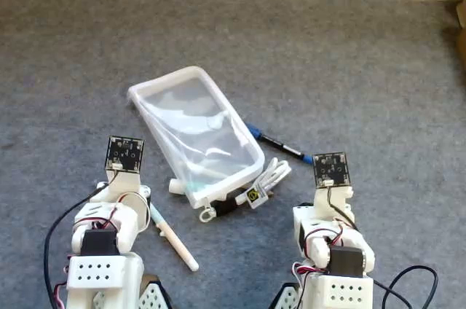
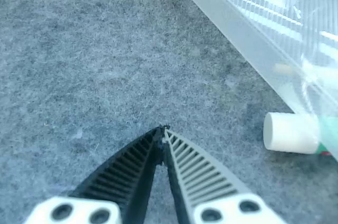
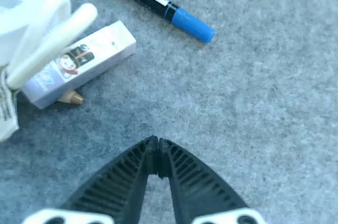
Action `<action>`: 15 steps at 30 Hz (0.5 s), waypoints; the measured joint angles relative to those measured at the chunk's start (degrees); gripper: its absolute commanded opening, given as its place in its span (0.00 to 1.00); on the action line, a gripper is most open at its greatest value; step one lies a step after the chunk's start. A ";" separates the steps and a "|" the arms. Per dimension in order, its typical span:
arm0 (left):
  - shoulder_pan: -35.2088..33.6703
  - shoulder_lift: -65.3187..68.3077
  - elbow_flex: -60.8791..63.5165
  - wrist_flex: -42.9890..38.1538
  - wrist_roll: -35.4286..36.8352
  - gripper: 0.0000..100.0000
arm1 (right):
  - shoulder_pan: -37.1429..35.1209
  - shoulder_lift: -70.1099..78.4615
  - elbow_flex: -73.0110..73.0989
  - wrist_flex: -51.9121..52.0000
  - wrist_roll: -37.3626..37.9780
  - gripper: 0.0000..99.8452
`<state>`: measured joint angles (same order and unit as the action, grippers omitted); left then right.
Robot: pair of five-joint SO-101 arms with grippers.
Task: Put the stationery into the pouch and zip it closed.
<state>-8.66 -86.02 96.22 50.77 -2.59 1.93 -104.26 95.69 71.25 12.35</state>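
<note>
Plastic pouch (image 1: 196,134) beside blue-capped pen (image 1: 281,146)

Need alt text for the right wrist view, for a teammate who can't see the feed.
The right gripper hangs shut over grey carpet, holding nothing. Beyond it lie a black pen with a blue cap, a small white printed box and a coiled white cable, the cable overlapping the box.
</note>
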 measured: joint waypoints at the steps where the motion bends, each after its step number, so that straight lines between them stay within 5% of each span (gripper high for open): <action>1: 0.00 0.00 0.00 0.00 0.00 0.01 | 0.00 0.00 0.00 0.00 0.00 0.01; 15: 0.00 0.00 0.00 0.00 0.00 0.01 | 6.33 -0.18 -0.18 -4.04 0.09 0.02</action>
<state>-8.66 -86.02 96.22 50.77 -2.59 8.26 -104.44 95.52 67.21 12.44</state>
